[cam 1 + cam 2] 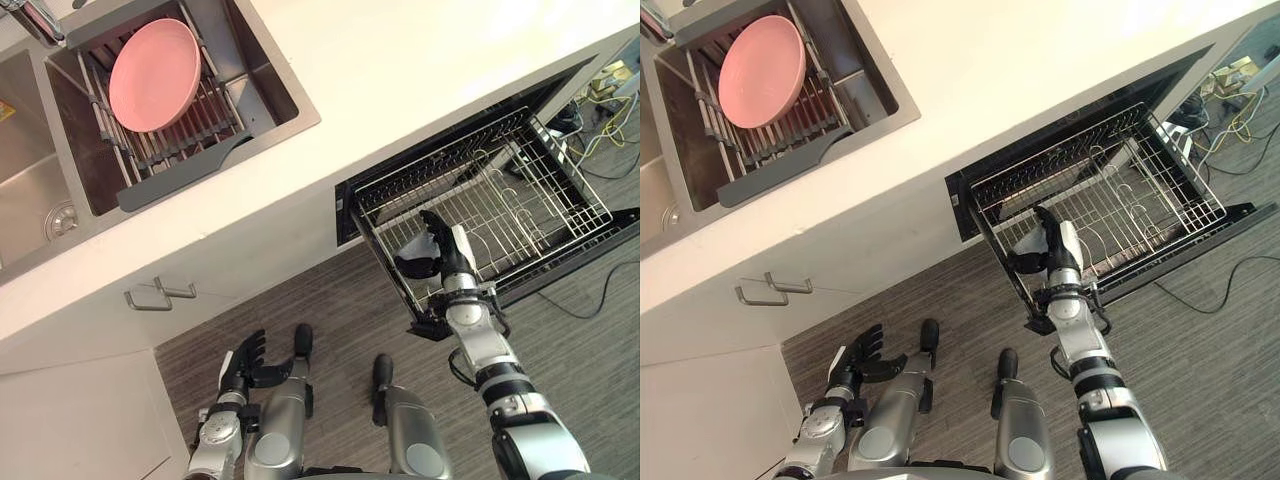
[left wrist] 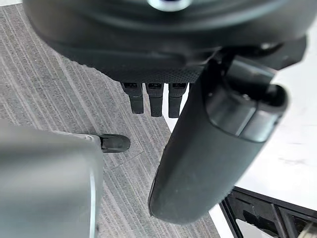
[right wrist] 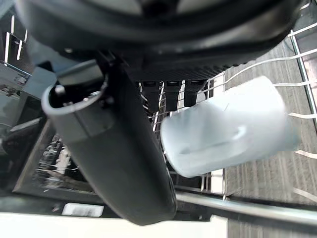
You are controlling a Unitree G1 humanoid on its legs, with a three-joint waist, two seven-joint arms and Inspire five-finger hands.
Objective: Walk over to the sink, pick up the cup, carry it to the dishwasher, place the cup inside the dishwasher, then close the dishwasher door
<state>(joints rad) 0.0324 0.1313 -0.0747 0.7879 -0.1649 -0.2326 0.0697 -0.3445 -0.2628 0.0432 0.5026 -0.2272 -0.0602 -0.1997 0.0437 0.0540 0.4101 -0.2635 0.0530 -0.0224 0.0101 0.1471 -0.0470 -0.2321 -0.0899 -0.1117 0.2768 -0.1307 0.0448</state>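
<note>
A pale, translucent cup (image 3: pixel 233 129) lies on its side over the wires of the pulled-out dishwasher rack (image 1: pixel 520 190), at the rack's near corner. My right hand (image 1: pixel 440 250) reaches over that corner; its fingers are straight and its thumb (image 3: pixel 119 148) stands beside the cup, not curled round it. In the left eye view the cup (image 1: pixel 417 244) shows as a light patch between thumb and fingers. The dishwasher door (image 1: pixel 570 262) is pulled out with the rack, at its outer edge. My left hand (image 1: pixel 245 362) hangs low by the cabinet, fingers spread and holding nothing.
A white counter (image 1: pixel 400 80) runs above the dishwasher. The steel sink (image 1: pixel 270 90) at the left holds a drying rack with a pink plate (image 1: pixel 155 72). Cabinet handles (image 1: pixel 160 295) sit below it. Loose cables (image 1: pixel 600 110) lie on the floor at far right.
</note>
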